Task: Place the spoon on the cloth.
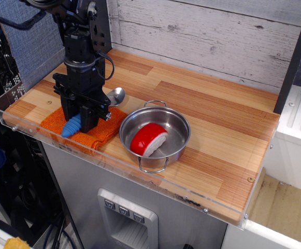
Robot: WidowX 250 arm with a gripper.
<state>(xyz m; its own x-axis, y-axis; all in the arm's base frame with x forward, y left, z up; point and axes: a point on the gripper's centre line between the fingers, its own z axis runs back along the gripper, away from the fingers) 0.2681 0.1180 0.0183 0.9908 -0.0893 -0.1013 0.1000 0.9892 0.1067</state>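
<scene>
The spoon has a ribbed blue handle (71, 126) and a shiny silver bowl (116, 95). My black gripper (81, 122) is shut on the spoon around its middle, low over the orange woven cloth (102, 132) at the front left of the counter. The blue handle sticks out toward the front left over the cloth. The silver bowl reaches past the cloth's back edge, above the wood. I cannot tell whether the spoon touches the cloth. The gripper hides much of the cloth.
A steel pot (177, 128) with two handles stands right of the cloth and holds a red-and-white object (147, 139). A clear plastic rim (114, 162) runs along the counter's front and left edges. A plank wall stands behind.
</scene>
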